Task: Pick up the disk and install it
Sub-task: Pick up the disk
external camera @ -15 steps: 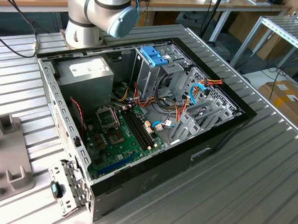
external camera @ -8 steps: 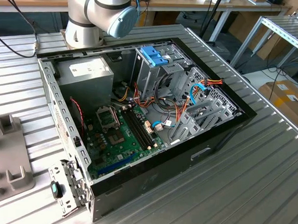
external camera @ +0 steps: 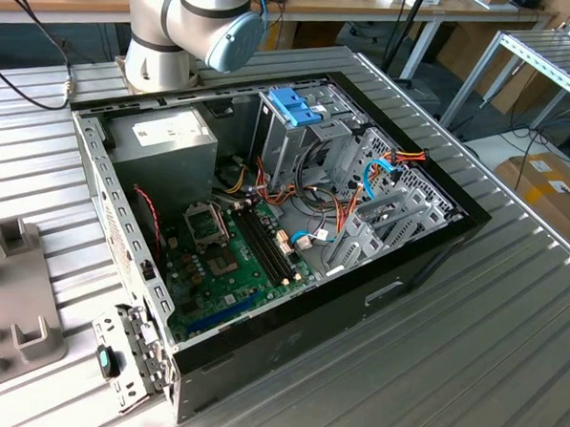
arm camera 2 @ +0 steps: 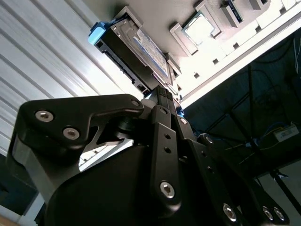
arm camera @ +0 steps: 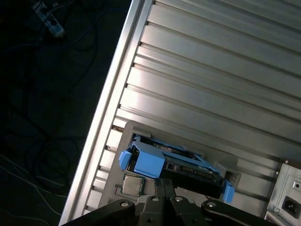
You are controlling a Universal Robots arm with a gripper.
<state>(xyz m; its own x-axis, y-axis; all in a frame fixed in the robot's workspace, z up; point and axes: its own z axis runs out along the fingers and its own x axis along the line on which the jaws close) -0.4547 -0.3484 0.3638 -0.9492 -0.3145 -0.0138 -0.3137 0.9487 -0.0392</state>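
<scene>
Ribbed tabletop (external camera: 487,368) nearest in the exterior view. On it stands the open computer case (external camera: 376,300), with its drive cage (external camera: 279,151) and blue latch (external camera: 295,104) toward the far side. Grey holder plate (external camera: 12,304) at the exterior view's left. Arm (external camera: 195,22): base and shoulder behind the case, remaining links running out of frame.

Second wrist view: end effector (arm camera 2: 162,92) nearest, fingers pressed together and pinching nothing, tips just at the disk (arm camera 2: 136,49). Disk stands on edge in the holder plate, a processor chip (arm camera 2: 197,28) beside it.

First wrist view: end effector (arm camera: 164,183) aimed at the disk (arm camera: 193,172), blue rails (arm camera: 141,160) at both ends. The disk sits outside the case.

Step, as judged: pick-up, grasp not yet made. A hold calls for fingers spread to span the disk's thickness.
</scene>
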